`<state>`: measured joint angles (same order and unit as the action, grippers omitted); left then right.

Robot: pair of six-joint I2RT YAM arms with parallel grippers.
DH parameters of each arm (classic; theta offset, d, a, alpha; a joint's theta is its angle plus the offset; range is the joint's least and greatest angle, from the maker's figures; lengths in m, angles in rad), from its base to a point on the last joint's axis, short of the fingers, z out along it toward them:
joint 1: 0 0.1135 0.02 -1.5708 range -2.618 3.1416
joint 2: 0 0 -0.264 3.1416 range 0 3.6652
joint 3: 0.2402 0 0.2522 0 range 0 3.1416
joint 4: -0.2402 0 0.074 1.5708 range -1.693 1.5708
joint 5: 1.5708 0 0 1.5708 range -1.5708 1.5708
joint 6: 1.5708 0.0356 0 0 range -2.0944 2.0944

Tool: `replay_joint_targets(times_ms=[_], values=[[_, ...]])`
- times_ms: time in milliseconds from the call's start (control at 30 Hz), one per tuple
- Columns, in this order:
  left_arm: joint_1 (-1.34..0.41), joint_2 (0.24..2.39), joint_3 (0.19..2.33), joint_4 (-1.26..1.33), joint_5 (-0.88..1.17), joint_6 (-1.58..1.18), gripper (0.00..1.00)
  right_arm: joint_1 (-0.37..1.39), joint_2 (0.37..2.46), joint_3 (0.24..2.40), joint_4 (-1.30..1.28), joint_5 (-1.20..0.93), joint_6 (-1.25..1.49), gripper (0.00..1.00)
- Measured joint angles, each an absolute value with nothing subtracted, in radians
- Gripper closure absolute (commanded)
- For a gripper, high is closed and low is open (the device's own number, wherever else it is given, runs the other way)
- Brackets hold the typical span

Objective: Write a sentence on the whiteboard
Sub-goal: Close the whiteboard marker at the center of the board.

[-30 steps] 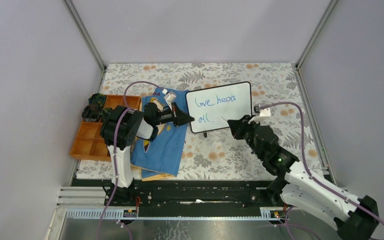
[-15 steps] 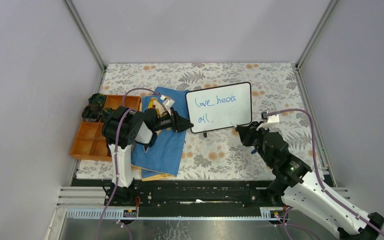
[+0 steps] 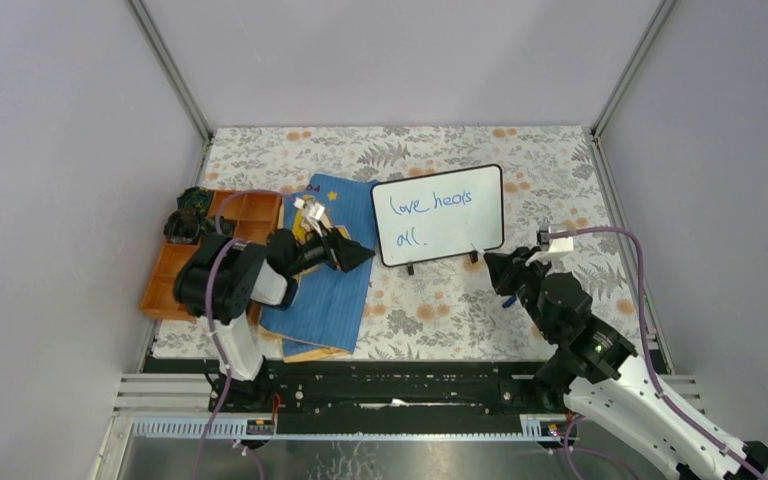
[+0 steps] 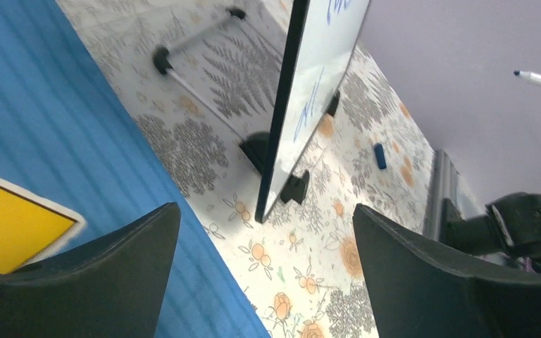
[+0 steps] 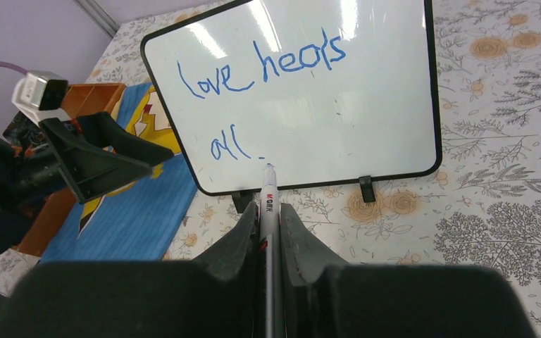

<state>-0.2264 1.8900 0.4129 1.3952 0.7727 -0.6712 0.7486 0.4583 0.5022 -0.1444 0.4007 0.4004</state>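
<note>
The worktop (image 3: 430, 300) before the whiteboard (image 3: 438, 215) lies open — the upright board blocks passage behind it, while towel (image 3: 325, 295) and tray (image 3: 165, 288) crowd the left side.

Soft, even light falls from overhead, and the top view is bright and sharp. Pale glare streaks cross the whiteboard (image 5: 292, 98) near its upper edge. Below the whiteboard the right tool (image 5: 268, 211) looms dark and blurred, as does the left tool (image 4: 265, 211) close to its lens.

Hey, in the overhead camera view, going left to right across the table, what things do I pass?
orange tray → blue towel → whiteboard → right gripper holding the marker
</note>
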Motion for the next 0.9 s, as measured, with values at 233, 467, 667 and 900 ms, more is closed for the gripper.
replay_joint_targets(times_ms=[233, 467, 667, 900], values=[[-0.229, 1.435, 0.537, 0.759, 0.473, -0.523, 0.01, 0.749, 0.438, 0.523, -0.171, 0.411, 0.396, 1.0], [-0.229, 1.117, 0.659, 0.319, 0.06, -0.565, 0.01, 0.749, 0.434, 0.564, -0.2, 0.437, 0.368, 1.0], [-0.301, 1.082, 0.762, -0.031, -0.134, -0.711, 0.01, 0.749, 0.44, 0.624, -0.207, 0.491, 0.31, 1.0], [-0.363, 0.859, 0.724, -0.128, -0.121, -0.668, 0.01, 0.748, 0.413, 0.639, -0.245, 0.576, 0.265, 1.0]])
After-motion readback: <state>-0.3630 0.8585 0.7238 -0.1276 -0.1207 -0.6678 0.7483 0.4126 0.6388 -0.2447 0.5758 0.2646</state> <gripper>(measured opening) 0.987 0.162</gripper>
